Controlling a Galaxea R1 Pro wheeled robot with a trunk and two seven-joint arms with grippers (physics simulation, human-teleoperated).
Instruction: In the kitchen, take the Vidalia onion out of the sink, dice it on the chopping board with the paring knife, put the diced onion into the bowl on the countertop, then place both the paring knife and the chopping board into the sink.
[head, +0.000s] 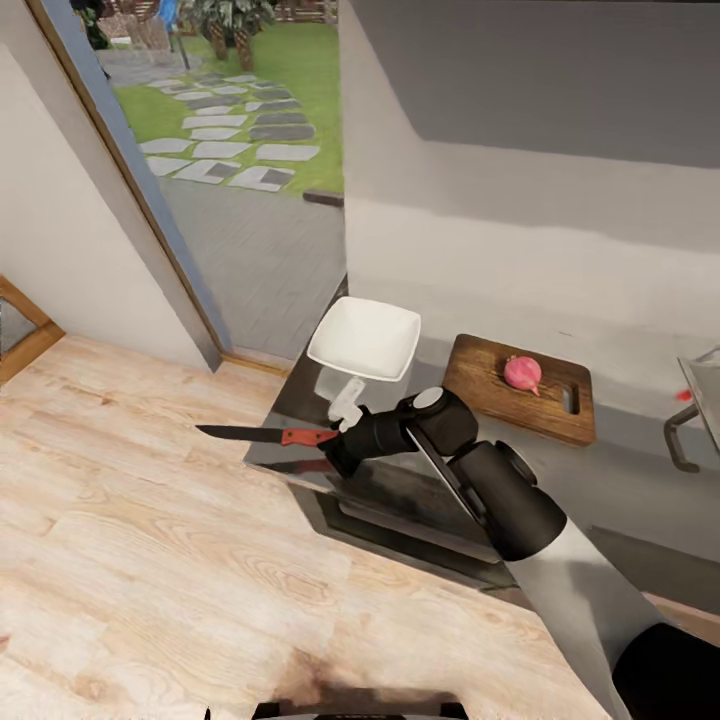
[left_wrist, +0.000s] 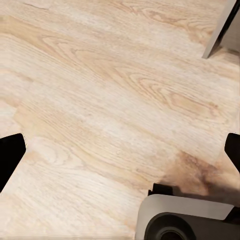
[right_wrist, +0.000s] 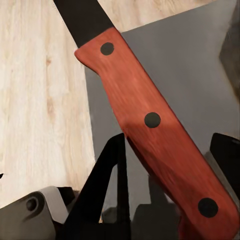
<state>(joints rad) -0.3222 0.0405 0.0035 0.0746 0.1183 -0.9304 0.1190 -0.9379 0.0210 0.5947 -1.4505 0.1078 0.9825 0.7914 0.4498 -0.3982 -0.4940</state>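
- white squarish bowl (head: 364, 338) on grey countertop (head: 640, 470), I see nothing in it
- pinkish round onion (head: 522, 372) sits whole on brown wooden chopping board (head: 520, 388)
- my right gripper (head: 338, 437) clamps paring knife (head: 266, 435) by its riveted red handle, dark blade out over wood floor (head: 150, 560)
- left gripper (left_wrist: 120, 150) fingers spread wide, holding nothing

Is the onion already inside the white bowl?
No, the onion lies whole on the chopping board, beside the bowl, which looks empty.
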